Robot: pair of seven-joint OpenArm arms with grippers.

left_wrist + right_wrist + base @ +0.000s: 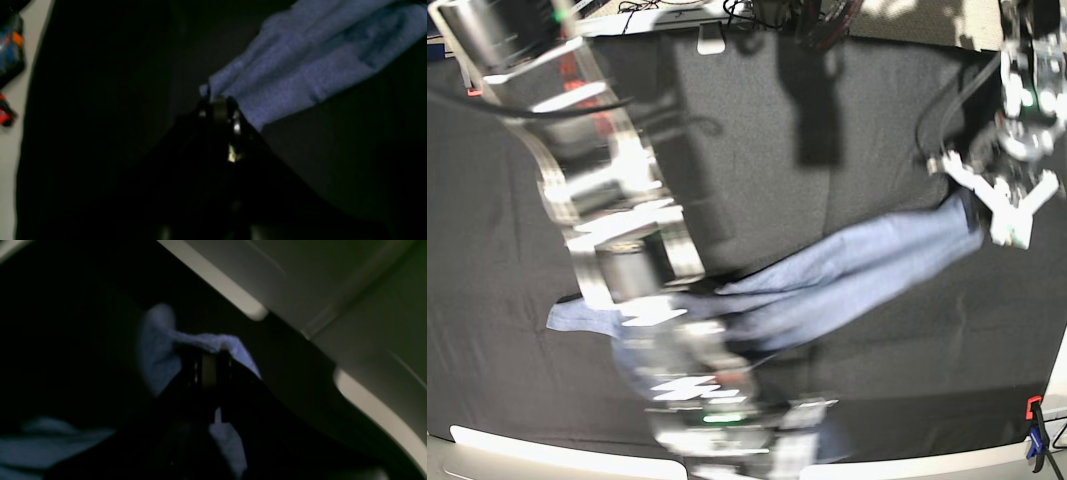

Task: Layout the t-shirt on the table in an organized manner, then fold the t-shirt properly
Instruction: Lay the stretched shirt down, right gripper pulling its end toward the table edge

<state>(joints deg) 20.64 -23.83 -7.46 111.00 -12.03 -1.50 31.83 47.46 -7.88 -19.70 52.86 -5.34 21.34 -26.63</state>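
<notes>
Right gripper (211, 365), base view's left at 7 o'clock: clenched on bunched t-shirt (847, 275) edge, blurred. T-shirt strung as twisted band across black surface (827, 160), low left toward 2 o'clock, lower part draped near front edge. Left gripper (218, 105), far right: clamped on other cloth end, band taut from it. Judgement: spread step in hand. Do well: pull ends apart evenly, keep cloth low, untwist band before laying flat. Risk: edge slipping from pinch. Blue-orange clamp (1035, 440) at 5 o'clock, well apart.
</notes>
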